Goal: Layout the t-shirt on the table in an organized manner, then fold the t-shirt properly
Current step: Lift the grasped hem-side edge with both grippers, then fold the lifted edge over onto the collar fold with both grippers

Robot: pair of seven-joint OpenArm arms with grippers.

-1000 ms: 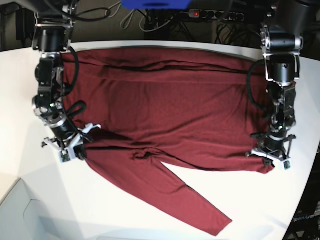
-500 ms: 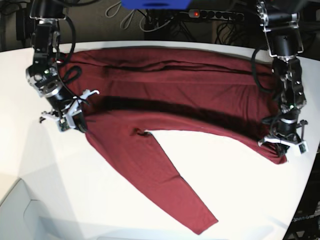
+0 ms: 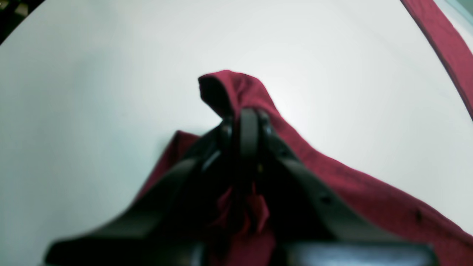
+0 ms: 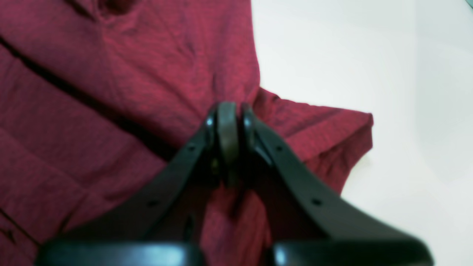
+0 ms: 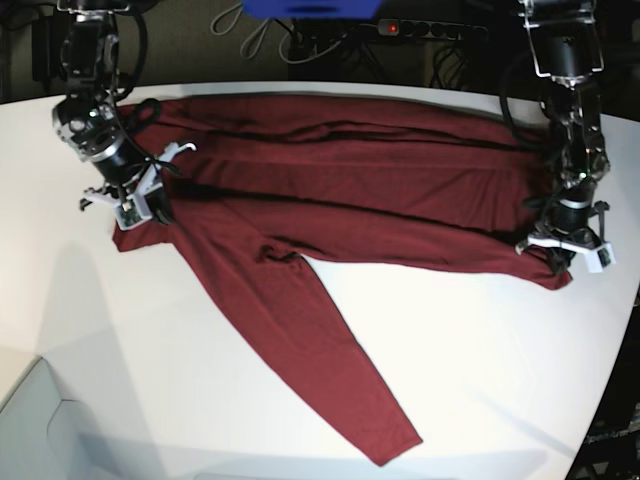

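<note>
White table [image 5: 150,380], maroon t-shirt [image 5: 340,200] across upper frame, left gripper [image 5: 562,250] and right gripper [image 5: 128,205] each pinching its hem; thin cloth may slip under uneven pull.

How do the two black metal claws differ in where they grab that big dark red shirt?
The left gripper pinches the dark red long-sleeved shirt at its corner on the base view's right, where no sleeve shows. The right gripper pinches the corner on that view's left, near where a long sleeve trails across the white table. Both are shut on fabric.

Dark area behind, black power strip [image 5: 432,30] with red light, tangled cables [image 5: 262,38]
</note>
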